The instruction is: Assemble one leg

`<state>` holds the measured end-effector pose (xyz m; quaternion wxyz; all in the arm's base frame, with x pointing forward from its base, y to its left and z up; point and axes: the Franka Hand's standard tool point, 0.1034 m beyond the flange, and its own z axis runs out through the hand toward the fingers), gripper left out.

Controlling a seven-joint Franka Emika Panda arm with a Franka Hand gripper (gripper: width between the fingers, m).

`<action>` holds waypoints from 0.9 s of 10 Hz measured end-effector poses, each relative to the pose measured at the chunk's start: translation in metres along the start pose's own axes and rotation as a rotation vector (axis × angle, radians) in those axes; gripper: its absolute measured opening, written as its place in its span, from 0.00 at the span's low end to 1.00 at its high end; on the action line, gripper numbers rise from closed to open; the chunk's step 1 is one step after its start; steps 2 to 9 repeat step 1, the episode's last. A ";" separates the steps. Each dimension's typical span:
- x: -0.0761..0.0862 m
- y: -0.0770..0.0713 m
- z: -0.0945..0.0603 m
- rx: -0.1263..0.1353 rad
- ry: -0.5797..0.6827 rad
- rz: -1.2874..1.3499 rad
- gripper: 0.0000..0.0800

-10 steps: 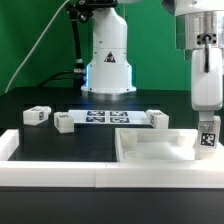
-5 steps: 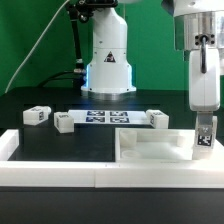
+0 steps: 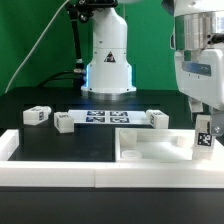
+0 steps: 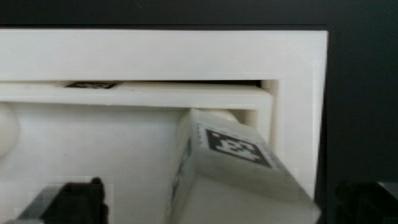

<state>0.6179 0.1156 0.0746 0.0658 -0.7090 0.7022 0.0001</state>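
The leg [image 3: 203, 138], a small white peg with a black-and-white tag, stands upright in the exterior view's right near corner of the large flat white square piece [image 3: 150, 152]. In the wrist view the leg [image 4: 231, 160] rises between my fingers. My gripper [image 3: 204, 116] is just above the leg and open. In the wrist view my gripper [image 4: 217, 205] has its dark fingers [image 4: 75, 203] standing clear of the leg on both sides.
Three more legs lie on the black table: two on the exterior view's left [image 3: 37, 116] [image 3: 64, 122] and one right of the middle [image 3: 158, 120]. The marker board [image 3: 105, 118] lies between them. White border rails [image 3: 60, 172] run along the front. The arm's base [image 3: 108, 60] stands behind.
The gripper held the leg on the square piece's corner. It then opened and the hand turned above the leg, which stays standing.
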 end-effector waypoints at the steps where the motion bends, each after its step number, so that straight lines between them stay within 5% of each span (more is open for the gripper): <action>1: 0.000 0.000 0.000 0.000 0.000 -0.002 0.81; 9: 0.000 0.000 0.000 0.000 0.000 -0.002 0.81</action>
